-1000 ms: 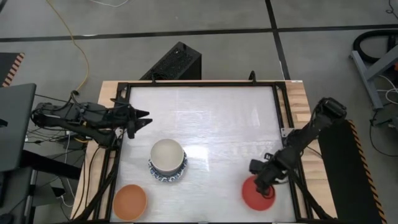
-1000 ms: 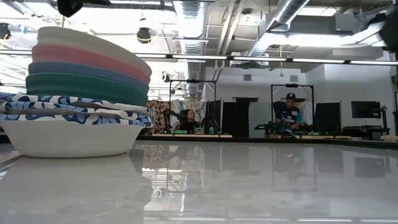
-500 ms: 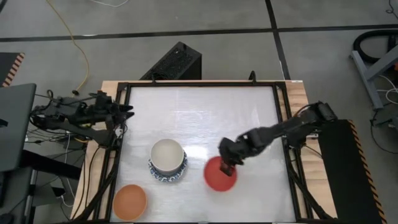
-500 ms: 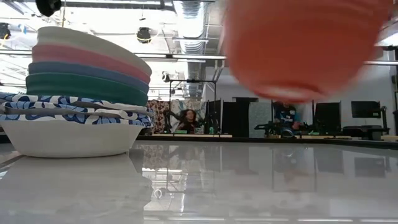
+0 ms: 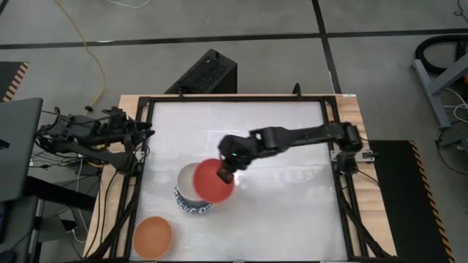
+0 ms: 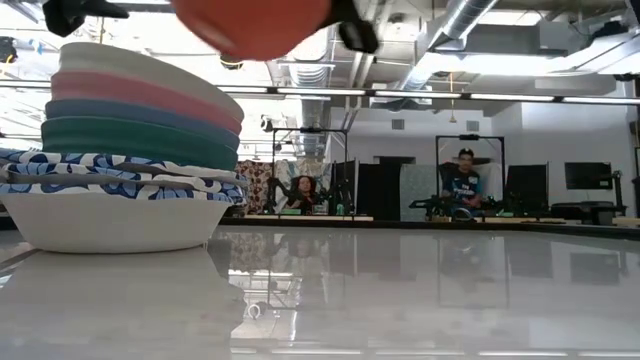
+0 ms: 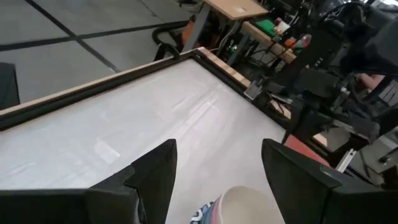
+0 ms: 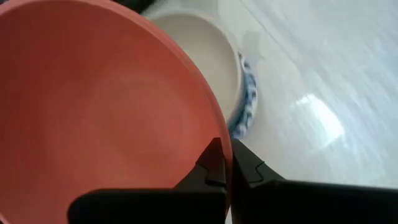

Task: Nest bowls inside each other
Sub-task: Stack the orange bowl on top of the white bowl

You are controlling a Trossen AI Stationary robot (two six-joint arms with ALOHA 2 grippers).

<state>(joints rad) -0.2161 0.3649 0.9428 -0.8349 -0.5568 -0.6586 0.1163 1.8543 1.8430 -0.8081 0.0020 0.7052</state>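
Note:
A red bowl (image 5: pixel 212 181) hangs in the air over the right part of a stack of bowls (image 5: pixel 191 191), with my right gripper (image 5: pixel 226 174) shut on it. The stack (image 6: pixel 120 160) stands left of the table's middle; a cream bowl (image 8: pixel 205 56) is on top, with pink, blue, teal and blue-patterned white bowls beneath. An orange bowl (image 5: pixel 153 236) sits alone at the near left corner. My left gripper (image 5: pixel 143 134) waits open at the table's left edge, nothing between its fingers (image 7: pixel 155 177). My right gripper pinches the red bowl's rim (image 8: pixel 225 152) on the side toward the table's right, one finger (image 8: pixel 211 165) inside the bowl and one (image 8: pixel 250 169) outside. The fingers slant down from the right. The bowl (image 6: pixel 255 25) is lifted clear, mouth up, above the stack.
A black frame (image 5: pixel 234 98) runs around the white tabletop. Bare tabletop lies to the right of and beyond the stack. In the low view, people sit at desks in the room far behind the table.
My right gripper has carried the red bowl up from the table's near right and across toward the left, until it hangs over the stack. My left gripper has drawn back toward the table's left edge.

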